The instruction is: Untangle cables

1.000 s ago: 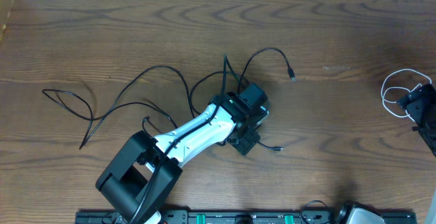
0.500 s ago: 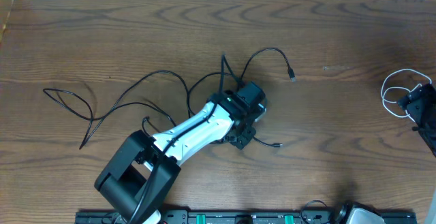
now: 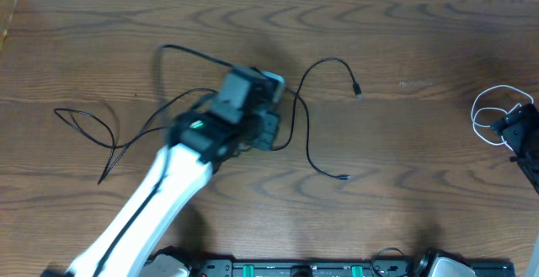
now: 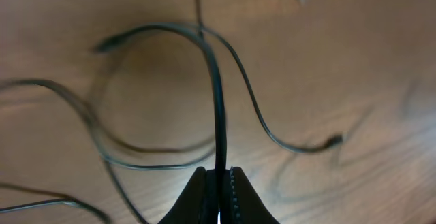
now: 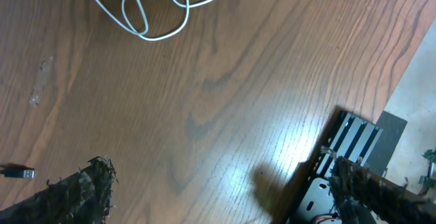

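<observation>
1. Pinching a single black cable (image 4: 219,108) with the left tool (image 4: 218,175), jaws squeezed right down on it, for singling out just that one strand from the mess.
2. Holding it a bit up off the tabletop (image 3: 421,41), going by the soft shadow under it in the left wrist view. Probably for sliding it free of the rest without dragging the whole bunch along.
3. Leaving the other black cables (image 3: 84,127) sprawling over the left and middle of the tabletop, crossing each other in a few places, with a plug end (image 3: 360,94) lying off to the right of the bunch.
4. Parking the right tool (image 5: 228,186) way over at the right edge, jaws spread wide, gripping nothing.
5. Spotting the white cable (image 5: 157,9) in loose loops just beside that right tool, well apart from the black tangle. Guessing it's already dealt with and sitting there out of the way.
6. Reckoning on plenty left to do with the black ones overlapping like that. Watching for the pinched cable snagging a neighbour on the pull.
</observation>
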You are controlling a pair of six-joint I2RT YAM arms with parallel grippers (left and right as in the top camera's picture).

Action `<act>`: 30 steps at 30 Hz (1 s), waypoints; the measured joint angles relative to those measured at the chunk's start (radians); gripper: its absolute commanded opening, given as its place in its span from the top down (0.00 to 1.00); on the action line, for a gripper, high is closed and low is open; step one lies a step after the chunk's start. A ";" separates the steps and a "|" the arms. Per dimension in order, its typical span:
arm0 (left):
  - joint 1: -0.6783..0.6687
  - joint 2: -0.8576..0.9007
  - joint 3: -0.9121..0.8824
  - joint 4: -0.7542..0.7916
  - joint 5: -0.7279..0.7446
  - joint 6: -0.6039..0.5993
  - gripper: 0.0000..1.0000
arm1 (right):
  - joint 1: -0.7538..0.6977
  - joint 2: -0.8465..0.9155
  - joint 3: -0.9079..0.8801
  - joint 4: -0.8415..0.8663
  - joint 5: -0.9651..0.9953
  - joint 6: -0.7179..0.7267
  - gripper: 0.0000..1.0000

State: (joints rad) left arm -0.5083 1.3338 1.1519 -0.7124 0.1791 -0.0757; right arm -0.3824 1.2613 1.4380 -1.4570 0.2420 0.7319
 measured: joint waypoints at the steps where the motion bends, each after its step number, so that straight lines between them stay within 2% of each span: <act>1: 0.026 -0.044 0.001 -0.001 0.000 -0.003 0.92 | 0.000 0.000 0.000 0.000 0.000 0.000 0.01; 5: 0.189 -0.200 0.005 0.005 -0.036 -0.063 0.93 | 0.000 0.000 0.000 0.000 0.000 0.000 0.01; 9: 0.360 -0.252 0.006 0.000 -0.084 -0.136 0.93 | 0.000 0.000 0.000 0.000 0.000 0.000 0.01; 18: 0.743 -0.166 0.006 -0.097 -0.134 -0.313 0.92 | 0.000 0.000 0.000 0.000 0.000 0.000 0.01; 21: 0.813 -0.126 0.006 -0.154 -0.137 -0.348 0.92 | 0.000 0.000 0.000 -0.001 0.000 0.000 0.01; 24: 0.834 -0.081 0.006 -0.187 -0.131 -0.355 0.66 | 0.000 0.000 0.000 0.000 0.000 0.000 0.01; 26: 0.834 -0.049 0.006 -0.201 -0.104 -0.346 0.57 | 0.000 0.000 0.000 0.000 0.000 0.000 0.01; 30: 0.834 0.020 0.006 -0.202 -0.066 -0.340 0.51 | 0.000 0.000 0.000 0.000 0.000 0.000 0.01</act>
State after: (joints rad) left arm 0.3256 1.3540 1.1584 -0.9142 0.1131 -0.4152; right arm -0.3824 1.2613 1.4376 -1.4574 0.2420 0.7319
